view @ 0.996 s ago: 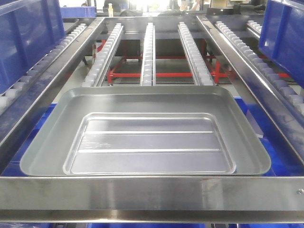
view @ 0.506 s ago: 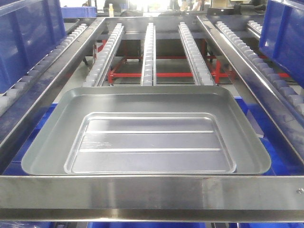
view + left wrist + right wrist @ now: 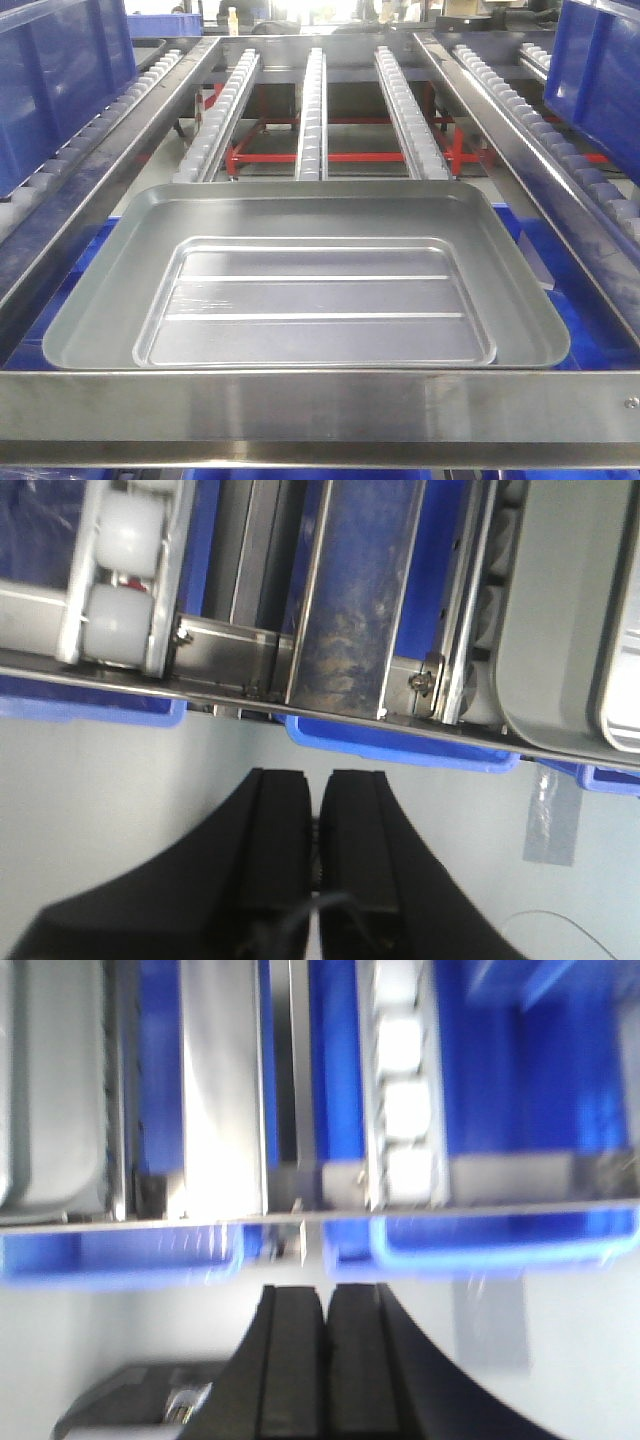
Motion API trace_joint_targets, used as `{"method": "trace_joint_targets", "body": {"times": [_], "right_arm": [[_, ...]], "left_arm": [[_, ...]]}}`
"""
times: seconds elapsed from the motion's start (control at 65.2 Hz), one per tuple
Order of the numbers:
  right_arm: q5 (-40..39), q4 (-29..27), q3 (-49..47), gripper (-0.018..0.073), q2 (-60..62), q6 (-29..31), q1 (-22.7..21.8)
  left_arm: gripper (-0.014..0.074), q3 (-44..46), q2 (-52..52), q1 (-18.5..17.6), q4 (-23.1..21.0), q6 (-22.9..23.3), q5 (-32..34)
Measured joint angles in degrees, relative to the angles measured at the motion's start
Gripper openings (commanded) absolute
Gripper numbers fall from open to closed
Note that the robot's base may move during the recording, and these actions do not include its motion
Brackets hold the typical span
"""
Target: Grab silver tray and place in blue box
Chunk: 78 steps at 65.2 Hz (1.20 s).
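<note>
Both grippers lowered: tray [image 3: 310, 280] parked, left gripper [image 3: 320, 780] and right gripper [image 3: 326, 1295] clenched empty.
Risk: rim snags rail [image 3: 320, 405] at 6 o'clock on lift.

Blue box [image 3: 85, 262] largely hidden under silver tray [image 3: 310, 300]

The silver tray [image 3: 305, 300] shines pale grey, its sunken centre a shade bluer and striped by two light ridges. At the tray's left and right edges the blue box [image 3: 90, 250] shows bright blue. Behind the tray run whitish rollers [image 3: 312, 110] in grey rails, over a red frame [image 3: 350, 157]. Further back stand deeper blue crates [image 3: 60, 80]. The left gripper [image 3: 320, 775] and right gripper [image 3: 325, 1290] are black, the floor [image 3: 120, 780] pale grey.
</note>
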State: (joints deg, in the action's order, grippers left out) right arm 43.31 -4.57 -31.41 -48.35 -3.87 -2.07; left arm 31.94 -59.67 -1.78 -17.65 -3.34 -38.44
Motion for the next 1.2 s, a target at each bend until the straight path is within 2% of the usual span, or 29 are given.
{"method": "trace_joint_targets", "body": {"times": [0.092, 0.169, 0.215, 0.276, 0.383, 0.475, 0.537, 0.644, 0.797, 0.966, 1.196], "right_arm": [[-0.9, -1.5, -0.8, 0.0060, -5.0, -0.3, 0.7], [-2.1, -1.7, -2.0, 0.0070, -9.6, -2.0, 3.1], [-3.3, -1.2, -2.9, 0.0078, -12.2, -4.1, 5.3], [-5.1, 1.0, -4.3, 0.0078, -15.0, -8.4, 8.7], [-7.6, 7.5, -7.7, 0.0078, -19.9, -18.3, 16.0], [-8.6, 12.8, -11.1, 0.0078, -25.0, -25.3, 21.2], [-8.9, 14.0, -13.6, 0.0078, -28.6, -27.5, 24.0], [-9.4, 14.1, -17.7, 0.0078, -34.3, -28.9, 26.7], [-9.5, 13.6, -22.5, 0.0078, -40.9, -29.3, 28.3], [-9.6, 13.0, -26.2, 0.0078, -45.0, -29.4, 28.7], [-9.4, 12.1, -27.7, 0.0079, -47.6, -29.4, 28.9]], "left_arm": [[-0.0008, 0.5, -1.4, -1.7, -0.6, 0.0, 1.8], [-0.0008, 1.7, -2.7, -5.0, -0.4, 1.4, 2.2], [-0.0008, 2.5, -3.9, -7.5, 0.9, 4.1, 2.6], [-0.0008, 3.7, -6.0, -10.9, 4.8, 9.8, 3.4], [-0.0008, 7.0, -9.7, -17.0, 12.8, 22.1, 4.0], [-0.0008, 10.1, -13.7, -21.6, 18.4, 28.1, 4.1], [-0.0008, 12.6, -16.2, -24.3, 19.7, 30.4, 4.2], [-0.0008, 16.8, -21.3, -27.4, 20.1, 32.2, 4.3], [-0.0008, 22.1, -27.6, -29.6, 20.4, 32.7, 4.3], [-0.0008, 25.9, -32.5, -30.2, 20.4, 32.9, 4.3], [-0.0008, 27.0, -34.9, -30.2, 20.0, 32.9, 4.2]]}}
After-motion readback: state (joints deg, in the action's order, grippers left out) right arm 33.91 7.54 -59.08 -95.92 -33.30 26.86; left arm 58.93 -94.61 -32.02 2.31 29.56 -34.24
